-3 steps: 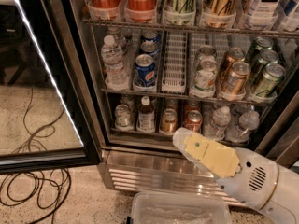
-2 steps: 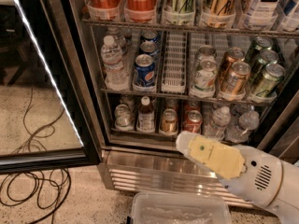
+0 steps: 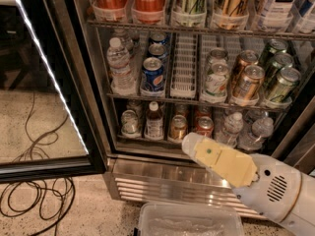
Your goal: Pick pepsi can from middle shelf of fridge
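Note:
The pepsi can (image 3: 153,74) is blue with a silver top and stands upright at the front of its lane on the middle shelf (image 3: 187,102) of the fridge (image 3: 162,181). More blue cans stand in line behind it. My gripper (image 3: 193,144) is at the end of the white and yellow arm, low in front of the bottom shelf. It sits below and to the right of the pepsi can, well apart from it.
A water bottle (image 3: 119,65) stands left of the pepsi can, and an empty white lane glide (image 3: 183,68) lies to its right. Farther right are copper cans (image 3: 247,82) and green cans (image 3: 280,85). The glass door (image 3: 74,107) is open at left. Cables (image 3: 34,200) lie on the floor beside a clear bin (image 3: 192,222).
The arm has shifted only slightly in front of the bottom shelf. The cans and bottles have not moved.

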You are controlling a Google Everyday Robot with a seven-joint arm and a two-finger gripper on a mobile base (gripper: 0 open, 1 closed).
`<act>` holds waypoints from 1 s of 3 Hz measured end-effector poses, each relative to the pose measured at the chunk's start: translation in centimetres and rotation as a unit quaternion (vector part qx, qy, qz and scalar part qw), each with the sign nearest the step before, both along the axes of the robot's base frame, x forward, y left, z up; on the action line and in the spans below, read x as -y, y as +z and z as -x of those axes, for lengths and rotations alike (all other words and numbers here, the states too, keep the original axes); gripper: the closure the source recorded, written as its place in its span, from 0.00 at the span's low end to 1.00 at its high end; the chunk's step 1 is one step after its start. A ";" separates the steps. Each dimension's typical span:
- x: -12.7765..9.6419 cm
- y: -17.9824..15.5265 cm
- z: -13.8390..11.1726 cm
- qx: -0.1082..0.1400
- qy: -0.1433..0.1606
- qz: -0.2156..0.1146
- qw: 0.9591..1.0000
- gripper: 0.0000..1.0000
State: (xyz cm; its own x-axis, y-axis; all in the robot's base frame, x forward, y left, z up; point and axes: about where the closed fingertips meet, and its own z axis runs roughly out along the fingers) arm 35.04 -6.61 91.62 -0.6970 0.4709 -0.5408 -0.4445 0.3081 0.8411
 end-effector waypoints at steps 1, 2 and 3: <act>-0.6 -0.9 -0.2 -0.010 -0.101 0.079 0.992 0.00; -0.5 -0.5 -0.8 -0.007 -0.143 0.129 0.981 0.00; -0.5 -0.5 -0.8 -0.007 -0.142 0.129 0.981 0.00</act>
